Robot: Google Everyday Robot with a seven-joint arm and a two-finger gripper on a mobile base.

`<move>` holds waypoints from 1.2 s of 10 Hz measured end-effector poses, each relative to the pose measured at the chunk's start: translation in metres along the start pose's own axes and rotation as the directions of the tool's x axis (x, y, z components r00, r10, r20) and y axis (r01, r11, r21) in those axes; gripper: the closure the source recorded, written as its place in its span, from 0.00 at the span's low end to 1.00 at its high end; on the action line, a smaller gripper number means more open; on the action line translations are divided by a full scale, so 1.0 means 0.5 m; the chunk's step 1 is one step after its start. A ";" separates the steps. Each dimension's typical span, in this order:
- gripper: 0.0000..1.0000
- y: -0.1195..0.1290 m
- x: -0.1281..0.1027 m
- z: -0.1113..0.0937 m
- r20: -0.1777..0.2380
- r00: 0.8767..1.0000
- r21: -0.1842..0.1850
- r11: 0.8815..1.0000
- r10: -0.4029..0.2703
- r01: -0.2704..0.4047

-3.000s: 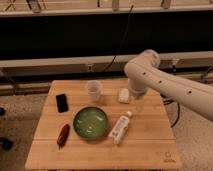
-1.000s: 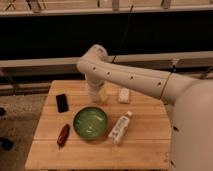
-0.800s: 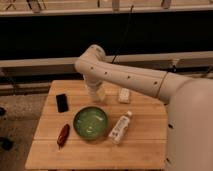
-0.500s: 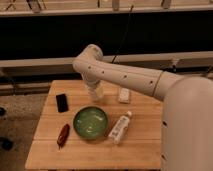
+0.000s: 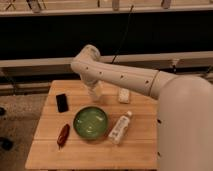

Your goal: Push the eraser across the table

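Single arm (image 5: 125,77) enters from the picture's right, bends at a rounded joint above the counter's (image 5: 142,150) far edge, and drops down toward the rear middle of the surface. The claw (image 5: 93,90) sits at that lower end, well above the counter and just behind the green bowl (image 5: 91,122). Whether the claw is released or clenched cannot be told; nothing can be made out in its grasp. The eraser (image 5: 62,102), a small flat black block, lies flat on the counter's left portion as pictured, near the left edge and toward the rear. It lies to the picture-left of the claw and slightly nearer the camera, with a strip of bare wood between the two; no contact observed. The bowl stands in the middle of the counter, apart from the eraser and to its front right. A clear plastic bottle (image 5: 120,127) lies on its side just to the right of the bowl, cap pointing toward the rear. A whitish block (image 5: 124,95) rests behind the bottle, to the picture-right of the claw. A red-brown elongated object (image 5: 63,135) lies in front of the eraser, beside the bowl's left rim.
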 end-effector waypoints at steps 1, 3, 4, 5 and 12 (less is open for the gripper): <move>0.20 -0.010 -0.004 0.004 -0.001 1.000 0.004 1.000 -0.003 0.003; 0.20 -0.022 -0.004 0.013 -0.006 1.000 0.011 1.000 0.001 0.000; 0.20 -0.031 -0.005 0.018 -0.010 1.000 0.017 1.000 0.000 0.000; 0.20 -0.039 -0.009 0.021 -0.012 1.000 0.022 1.000 -0.004 0.004; 0.22 -0.091 -0.026 0.036 -0.034 0.999 0.038 0.999 -0.027 0.028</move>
